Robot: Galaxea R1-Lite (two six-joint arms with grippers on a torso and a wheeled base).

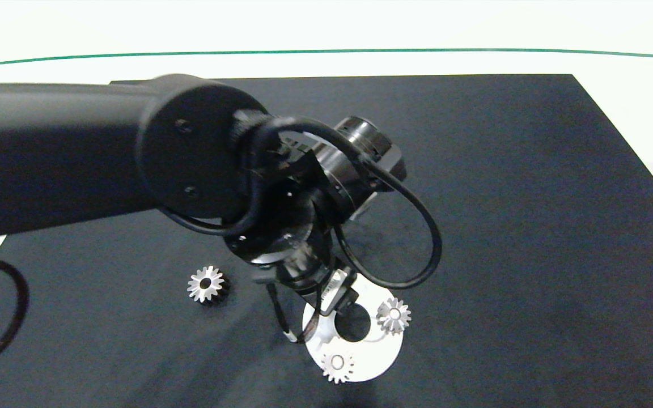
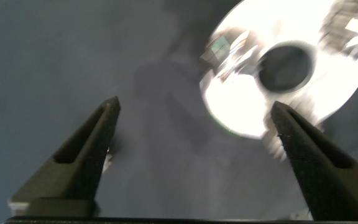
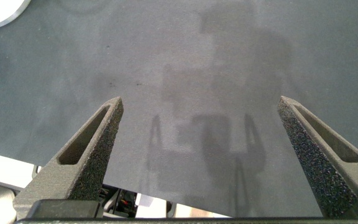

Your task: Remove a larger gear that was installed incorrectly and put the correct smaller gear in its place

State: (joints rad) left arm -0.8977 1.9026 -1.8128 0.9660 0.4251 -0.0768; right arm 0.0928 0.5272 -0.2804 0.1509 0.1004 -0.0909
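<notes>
A silver gear [image 1: 206, 284] with long pointed teeth, a dark centre hole and a dark body lies flat on the black mat, left of the round silver plate [image 1: 380, 354]. It is slightly wider than the other gears, so I take it for the larger gear. My left gripper [image 1: 309, 317] hangs open and empty over the plate's left rim [image 2: 241, 121]. That part of the plate is hidden in the head view, and the left wrist view shows only a blurred silver shape [image 2: 229, 50] there; I cannot tell whether it is the smaller gear. My right gripper [image 3: 197, 102] is open over bare mat.
Two silver gears with pale centres [image 1: 393, 315] [image 1: 336, 365] sit on the plate around its dark centre hole [image 1: 353, 324]. The left arm and its cable loop [image 1: 417, 249] cover the mat's middle. White table [image 1: 644, 102] borders the mat.
</notes>
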